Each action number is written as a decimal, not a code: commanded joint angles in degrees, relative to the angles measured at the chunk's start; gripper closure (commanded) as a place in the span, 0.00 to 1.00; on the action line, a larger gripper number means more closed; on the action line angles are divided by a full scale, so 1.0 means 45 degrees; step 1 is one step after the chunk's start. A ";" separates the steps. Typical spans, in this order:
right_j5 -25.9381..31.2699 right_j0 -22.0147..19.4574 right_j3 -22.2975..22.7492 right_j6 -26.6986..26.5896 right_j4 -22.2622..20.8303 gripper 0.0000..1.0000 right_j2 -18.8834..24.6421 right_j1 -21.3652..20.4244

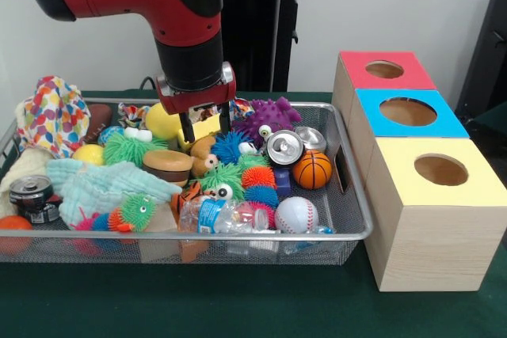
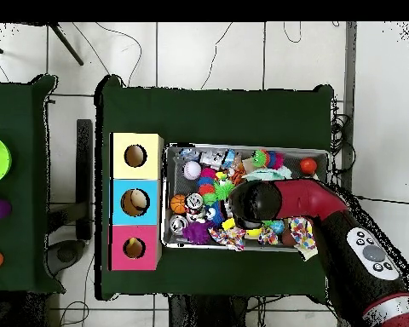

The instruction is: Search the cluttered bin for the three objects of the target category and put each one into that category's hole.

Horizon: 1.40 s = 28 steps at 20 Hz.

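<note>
Red and black arm lowered into the silver wire-mesh bin (image 1: 352,223), its gripper (image 1: 204,126) among the toys.

The two dark fingers (image 1: 188,128) stand well spread, pinching nothing I can make out, their tips just above a yellow toy (image 1: 207,127) at the bin's far side. Sports balls counted in the front view: one orange basketball (image 1: 312,169), one white baseball (image 1: 295,214), one brown football (image 1: 97,120). Two silver drink cans (image 1: 283,148) lie touching near the basketball; a third, dark can (image 1: 30,194) lies at the opposite end. Beside the bin stand three wooden boxes, each with one round hole: red-topped (image 1: 385,70), blue-topped (image 1: 408,112), yellow-topped (image 1: 440,170).
</note>
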 commanded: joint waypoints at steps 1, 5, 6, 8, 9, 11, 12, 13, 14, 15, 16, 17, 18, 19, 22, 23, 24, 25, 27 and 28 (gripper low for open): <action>0.0361 -0.0356 0.0541 -0.2165 -0.0861 0.00 0.0064 0.0064; 0.0293 -0.0342 0.0505 -0.2186 -0.0923 0.00 0.0069 0.0062; 0.0256 -0.0343 0.0501 -0.2193 -0.0945 0.00 0.0076 0.0060; 0.0226 -0.0340 0.0481 -0.2207 -0.0957 0.00 0.0096 0.0061; 0.0199 -0.0335 0.0467 -0.2219 -0.0965 0.00 0.0114 0.0061; 0.0299 -0.0296 0.0345 -0.2233 -0.0963 0.00 0.0086 0.0120; 0.0226 -0.0306 0.0353 -0.2214 -0.1015 0.00 0.0058 0.0133; 0.0172 -0.0309 0.0354 -0.2193 -0.1063 0.00 0.0026 0.0145; 0.0080 -0.0303 0.0315 -0.2164 -0.1142 0.00 -0.0019 0.0206; -0.0040 -0.0317 0.0295 -0.2151 -0.1234 0.00 -0.0058 0.0266; -0.0134 -0.0325 0.0257 -0.2163 -0.1316 0.00 -0.0079 0.0313; -0.0212 -0.0347 0.0252 -0.2151 -0.1355 0.00 -0.0071 0.0361; -0.0290 -0.0369 0.0247 -0.2139 -0.1395 0.00 -0.0062 0.0408; -0.0367 -0.0391 0.0243 -0.2126 -0.1435 0.00 -0.0053 0.0456; -0.0640 -0.0557 0.0274 -0.2119 -0.1473 0.00 0.0104 0.0657; -0.0702 -0.0600 0.0272 -0.2108 -0.1474 0.00 0.0139 0.0715; -0.0827 -0.0650 0.0296 -0.2113 -0.1532 0.00 0.0177 0.0763; -0.0907 -0.0672 0.0317 -0.2085 -0.1606 0.00 0.0182 0.0772; -0.1000 -0.0696 0.0269 -0.2085 -0.1740 0.00 0.0207 0.0829; -0.1083 -0.0719 0.0272 -0.2066 -0.1837 0.00 0.0206 0.0842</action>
